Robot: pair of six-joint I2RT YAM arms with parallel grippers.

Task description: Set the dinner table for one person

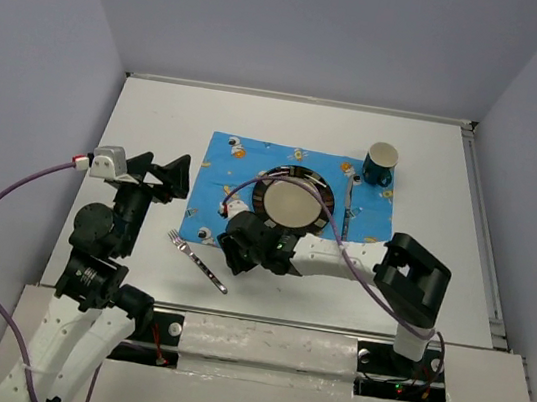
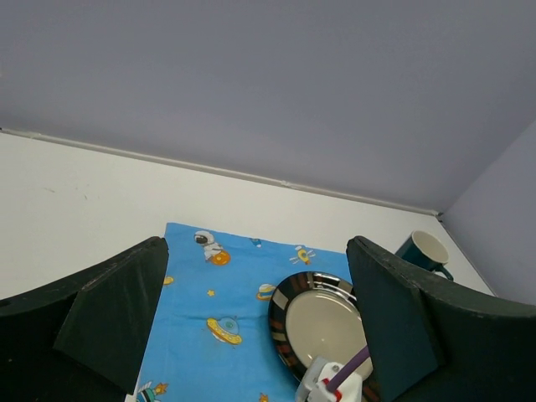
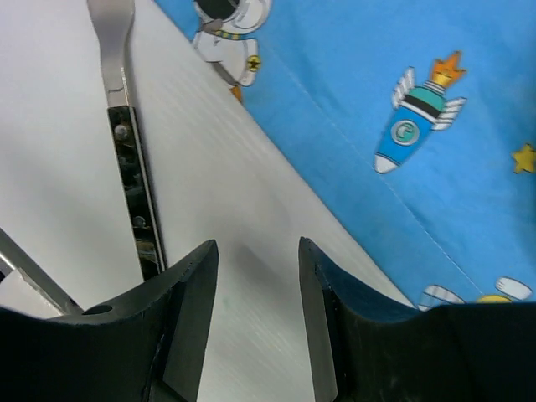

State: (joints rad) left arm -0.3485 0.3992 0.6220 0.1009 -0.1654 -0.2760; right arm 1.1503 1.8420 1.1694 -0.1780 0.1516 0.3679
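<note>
One fork (image 1: 199,262) | overhead: whole | right wrist: tines cropped

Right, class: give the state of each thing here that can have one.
Mug: upright, at the far right corner of the mat.
Plate: flat on the mat, nothing on it.
Fork: lying flat on the table, off the mat.
Second utensil: lying on the mat, right of the plate.
Left pincer: open, empty.
Right pincer: open, empty, fork beside it.
</note>
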